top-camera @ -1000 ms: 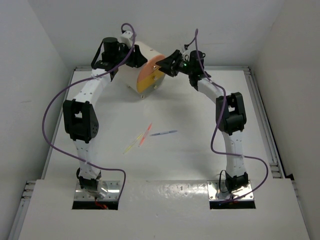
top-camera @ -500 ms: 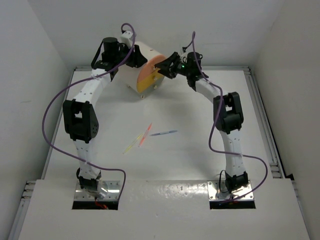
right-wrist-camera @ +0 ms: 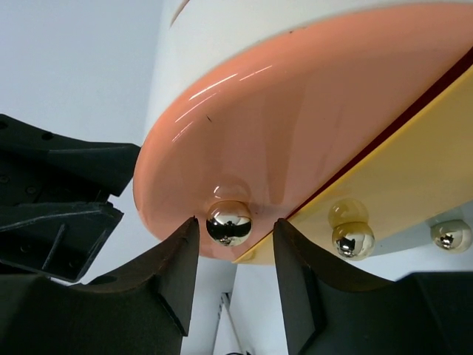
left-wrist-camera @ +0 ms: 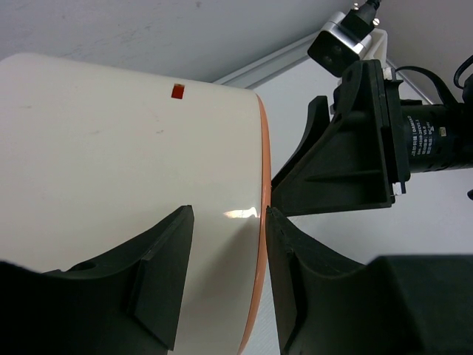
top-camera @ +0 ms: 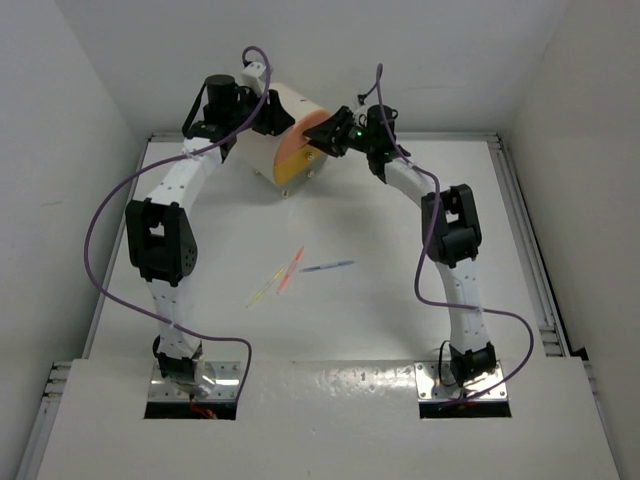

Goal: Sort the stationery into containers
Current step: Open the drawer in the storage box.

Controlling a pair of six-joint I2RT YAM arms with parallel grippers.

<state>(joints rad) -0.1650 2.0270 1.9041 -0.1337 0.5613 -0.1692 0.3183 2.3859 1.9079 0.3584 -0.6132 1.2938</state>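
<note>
table (top-camera: 400, 300) white | cabinet (top-camera: 290, 108) at far edge | yellow pen (top-camera: 262, 291), pink pen (top-camera: 291, 269), blue pen (top-camera: 327, 267) near centre

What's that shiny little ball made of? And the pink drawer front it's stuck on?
The knob looks like polished, silver-toned metal: it mirrors its surroundings. The pink-peach drawer front looks like glossy plastic or painted wood, smooth with bright light streaks; the look can't settle which.

tiny white print on black housing (left-wrist-camera: 429, 144), unreadable

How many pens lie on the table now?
3: the yellow pen left of the middle, the pink pen beside it, the blue pen further right. Others may be hidden.
</note>
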